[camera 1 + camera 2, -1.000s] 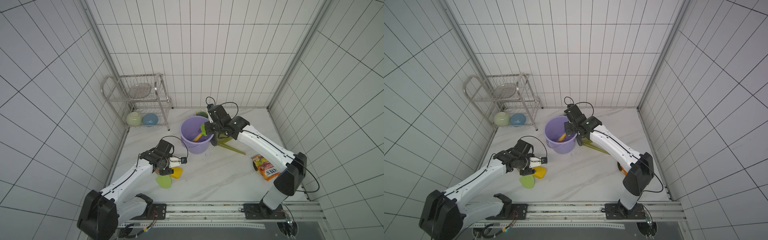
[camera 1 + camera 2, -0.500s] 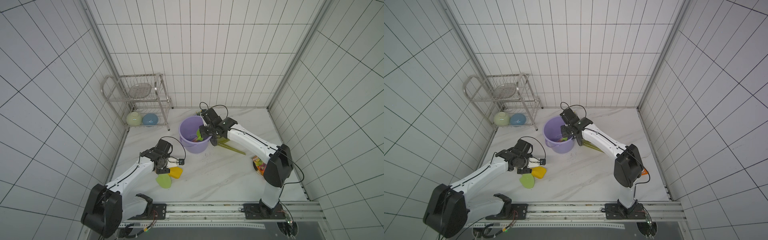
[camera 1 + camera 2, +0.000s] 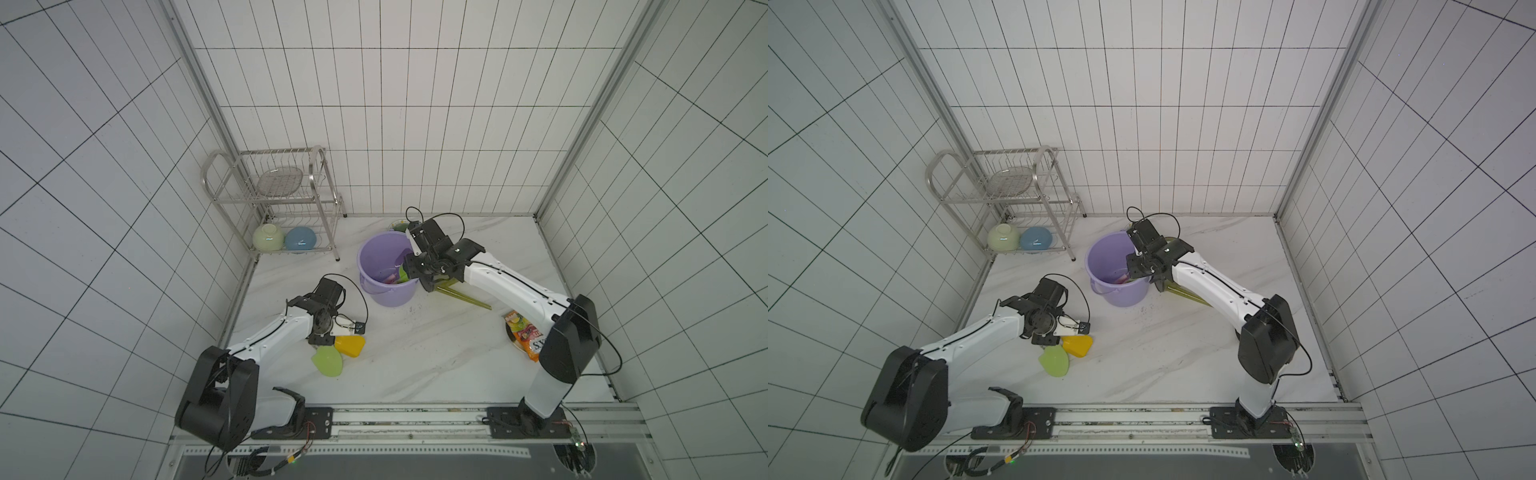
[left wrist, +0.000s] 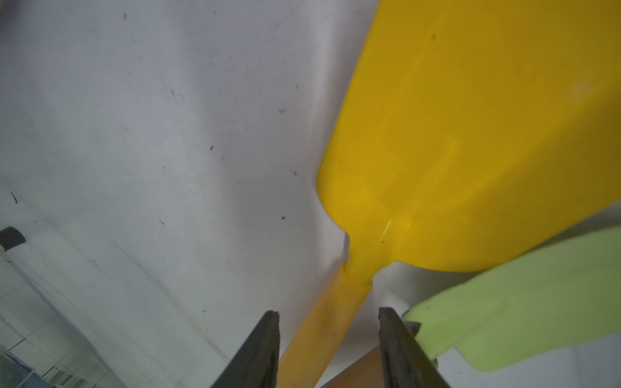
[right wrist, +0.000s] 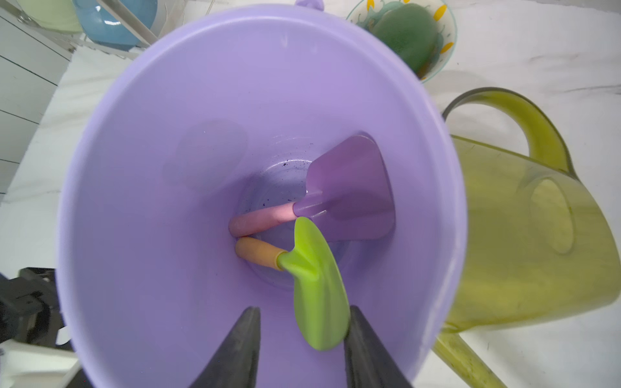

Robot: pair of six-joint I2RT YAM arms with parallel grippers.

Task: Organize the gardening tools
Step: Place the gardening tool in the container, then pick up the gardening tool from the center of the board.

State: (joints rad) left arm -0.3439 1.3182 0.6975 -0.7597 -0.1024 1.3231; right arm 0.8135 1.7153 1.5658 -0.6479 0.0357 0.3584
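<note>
Showing in left wrist view only: yellow trowel handle (image 4: pixel 324 329).

Lilac bucket (image 3: pixel 388 297), snack bag (image 3: pixel 524 336), wire rack (image 3: pixel 282 202)

We can read only one print: the white letters "SX" on the orange snack bag (image 3: pixel 524 334), which lies well apart from the lilac bucket (image 3: pixel 388 296). The bag's other lettering is hidden or too small for us.

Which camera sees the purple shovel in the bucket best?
The right wrist view: it looks straight into the bucket, showing the purple shovel nearly whole. Both top views catch only a pink sliver; the left wrist view shows none.
</note>
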